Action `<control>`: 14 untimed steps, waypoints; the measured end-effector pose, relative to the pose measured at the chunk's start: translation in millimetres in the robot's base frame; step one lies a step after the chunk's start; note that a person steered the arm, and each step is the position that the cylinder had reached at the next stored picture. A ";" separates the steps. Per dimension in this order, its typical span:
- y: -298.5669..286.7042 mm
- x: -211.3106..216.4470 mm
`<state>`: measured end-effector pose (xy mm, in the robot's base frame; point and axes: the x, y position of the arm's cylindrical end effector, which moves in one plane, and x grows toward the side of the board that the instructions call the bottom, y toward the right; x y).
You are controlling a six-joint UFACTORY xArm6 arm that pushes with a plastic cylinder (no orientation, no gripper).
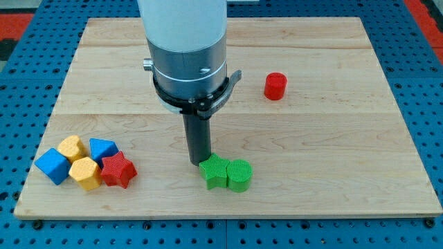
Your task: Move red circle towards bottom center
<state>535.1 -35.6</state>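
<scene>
— While my tip (199, 162) sits against the green blocks (226, 173), where's the red circle (275, 86)?
— Two o'clock, untouched; no gripper, just a rod. Everything's left to do.

A pale wooden board (332, 131) fills most of the view, built of long planks whose seams run from the view's left to the view's right; its grain is fine and its corners rounded; past every edge lies a blue perforated surface (422, 104) with regular rows of small holes; a red patch (14, 17) shows beyond the top left corner, another beyond the top right; light falls evenly, shadows soft.
</scene>
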 end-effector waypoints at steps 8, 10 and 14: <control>208.3 -117.1; 143.3 -174.9; 129.0 -83.1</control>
<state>452.0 93.4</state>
